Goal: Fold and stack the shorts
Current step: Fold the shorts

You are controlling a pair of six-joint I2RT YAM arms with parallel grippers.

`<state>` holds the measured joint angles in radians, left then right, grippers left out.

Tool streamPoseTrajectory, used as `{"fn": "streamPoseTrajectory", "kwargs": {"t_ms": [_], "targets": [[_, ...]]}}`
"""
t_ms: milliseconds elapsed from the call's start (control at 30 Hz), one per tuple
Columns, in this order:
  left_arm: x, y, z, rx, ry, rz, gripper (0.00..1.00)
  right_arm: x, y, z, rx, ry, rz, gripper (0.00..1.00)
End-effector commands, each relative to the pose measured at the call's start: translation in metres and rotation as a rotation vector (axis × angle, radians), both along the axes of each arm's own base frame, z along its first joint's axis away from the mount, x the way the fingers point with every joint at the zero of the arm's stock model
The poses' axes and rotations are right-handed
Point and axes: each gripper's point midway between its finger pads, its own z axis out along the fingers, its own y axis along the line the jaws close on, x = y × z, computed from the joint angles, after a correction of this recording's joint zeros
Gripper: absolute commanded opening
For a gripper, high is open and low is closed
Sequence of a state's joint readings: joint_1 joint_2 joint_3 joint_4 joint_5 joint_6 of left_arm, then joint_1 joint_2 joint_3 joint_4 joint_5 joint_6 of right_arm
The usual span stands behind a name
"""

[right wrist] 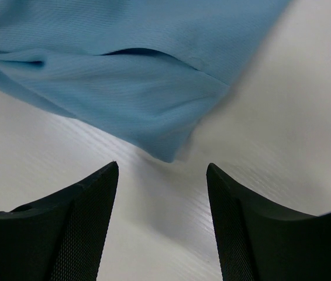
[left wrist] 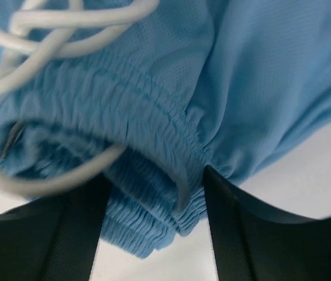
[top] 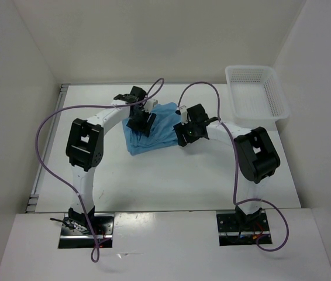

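Observation:
The light sky-blue shorts [top: 159, 133] lie bunched on the white table between my two arms. My left gripper [top: 142, 124] is over their left part. In the left wrist view it [left wrist: 155, 175] is open, and the gathered elastic waistband [left wrist: 154, 134] lies in the gap between the black fingers [left wrist: 241, 234]. The white drawstring [left wrist: 66, 35] loops above it. My right gripper [top: 183, 136] is at the shorts' right edge. In the right wrist view it [right wrist: 162, 165] is open and empty over bare table, with a corner of the shorts [right wrist: 124, 76] just ahead of the fingertips.
A white plastic mesh basket [top: 278, 96] stands at the back right corner of the table. White walls close in the table on the left, back and right. Purple cables arch over both arms.

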<state>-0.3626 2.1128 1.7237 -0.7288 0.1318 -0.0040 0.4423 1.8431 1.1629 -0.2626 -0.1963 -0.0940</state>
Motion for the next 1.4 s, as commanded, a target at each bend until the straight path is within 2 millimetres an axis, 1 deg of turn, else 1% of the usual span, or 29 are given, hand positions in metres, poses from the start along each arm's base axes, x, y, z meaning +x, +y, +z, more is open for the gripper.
{"fn": "streamPoseTrajectory", "kwargs": {"t_ms": [0, 67, 167, 200, 233, 300, 333, 400, 433, 533, 567, 600, 633, 667, 700, 767, 833, 900, 933, 1000, 1033, 1067, 1133, 1167, 1200, 1267, 1300, 1333, 1367], "targets": [[0.004, 0.003, -0.020, 0.031, 0.001, 0.005, 0.66, 0.025, -0.001, 0.013, 0.025, -0.101, -0.120, 0.67], [0.001, 0.000, -0.027, 0.020, 0.025, -0.003, 0.60, 0.022, -0.001, 0.007, 0.021, -0.079, -0.114, 0.67], [0.000, -0.003, -0.036, 0.007, 0.043, -0.010, 0.41, 0.025, -0.001, 0.006, 0.014, -0.082, -0.121, 0.63], [0.002, -0.004, -0.035, 0.003, 0.033, -0.010, 0.35, 0.025, -0.001, 0.006, 0.014, -0.082, -0.121, 0.61], [0.003, -0.002, -0.036, 0.014, 0.029, -0.006, 0.22, 0.024, 0.001, 0.006, 0.008, -0.086, -0.118, 0.60], [0.009, -0.002, -0.032, 0.018, 0.006, -0.001, 0.11, 0.023, 0.003, 0.006, 0.002, -0.089, -0.114, 0.55], [0.010, -0.001, -0.033, 0.025, 0.003, 0.002, 0.07, 0.023, 0.003, 0.006, 0.002, -0.089, -0.114, 0.50], [0.011, -0.001, -0.029, 0.024, 0.000, 0.002, 0.00, 0.023, 0.003, 0.006, 0.002, -0.089, -0.114, 0.45], [0.015, -0.002, -0.020, 0.016, -0.021, 0.003, 0.00, 0.024, 0.001, 0.006, -0.007, -0.094, -0.123, 0.39], [0.014, -0.002, -0.004, 0.010, -0.038, 0.003, 0.00, 0.020, 0.008, 0.002, -0.016, -0.091, -0.096, 0.39], [0.017, -0.003, 0.010, 0.001, -0.061, 0.003, 0.00, 0.022, 0.008, 0.001, -0.022, -0.096, -0.087, 0.39], [0.014, -0.002, 0.014, 0.002, -0.057, 0.003, 0.00, 0.020, 0.012, 0.001, -0.022, -0.096, -0.077, 0.39], [0.020, 0.000, 0.024, -0.015, -0.078, 0.011, 0.00, 0.018, 0.016, 0.001, -0.027, -0.100, -0.058, 0.43], [0.019, 0.000, 0.036, -0.020, -0.091, 0.011, 0.00, 0.018, 0.016, 0.001, -0.027, -0.100, -0.058, 0.52], [0.021, 0.004, 0.047, -0.031, -0.098, 0.020, 0.00, 0.017, 0.018, 0.001, -0.033, -0.104, -0.056, 0.55], [0.022, 0.009, 0.069, -0.050, -0.127, 0.029, 0.00, 0.017, 0.018, 0.001, -0.038, -0.108, -0.049, 0.57], [0.017, 0.017, 0.081, -0.053, -0.138, 0.042, 0.00, 0.017, 0.017, 0.001, -0.042, -0.112, -0.042, 0.58], [0.009, 0.024, 0.076, -0.046, -0.119, 0.051, 0.00, 0.017, 0.017, 0.001, -0.042, -0.112, -0.042, 0.58], [-0.001, 0.034, 0.064, -0.032, -0.081, 0.065, 0.00, 0.017, 0.017, 0.001, -0.042, -0.112, -0.042, 0.58], [-0.010, 0.039, 0.059, -0.055, -0.055, 0.069, 0.00, 0.023, 0.021, 0.009, -0.032, -0.130, -0.042, 0.61], [-0.019, 0.048, 0.045, -0.061, -0.006, 0.086, 0.01, 0.025, 0.022, 0.013, -0.023, -0.129, -0.052, 0.62], [-0.020, 0.049, 0.044, -0.088, -0.005, 0.088, 0.03, 0.025, 0.023, 0.013, -0.019, -0.125, -0.059, 0.64], [-0.024, 0.061, 0.032, -0.138, 0.032, 0.115, 0.08, 0.031, 0.029, 0.025, 0.012, -0.136, -0.068, 0.64], [-0.026, 0.065, 0.023, -0.148, 0.054, 0.128, 0.10, 0.026, 0.033, 0.023, 0.012, -0.118, -0.068, 0.64], [-0.028, 0.068, 0.014, -0.161, 0.073, 0.136, 0.17, 0.026, 0.041, 0.029, 0.028, -0.127, -0.051, 0.65], [-0.020, 0.079, 0.009, -0.176, 0.060, 0.164, 0.22, 0.017, 0.051, 0.029, 0.022, -0.113, -0.023, 0.65], [-0.023, 0.083, 0.001, -0.172, 0.081, 0.175, 0.24, 0.015, 0.055, 0.033, 0.027, -0.121, -0.012, 0.65], [-0.021, 0.083, -0.003, -0.172, 0.083, 0.175, 0.34, 0.008, 0.057, 0.030, 0.012, -0.107, 0.007, 0.65], [-0.017, 0.091, -0.004, -0.163, 0.070, 0.194, 0.37, 0.003, 0.061, 0.033, 0.007, -0.112, 0.029, 0.65]]}}
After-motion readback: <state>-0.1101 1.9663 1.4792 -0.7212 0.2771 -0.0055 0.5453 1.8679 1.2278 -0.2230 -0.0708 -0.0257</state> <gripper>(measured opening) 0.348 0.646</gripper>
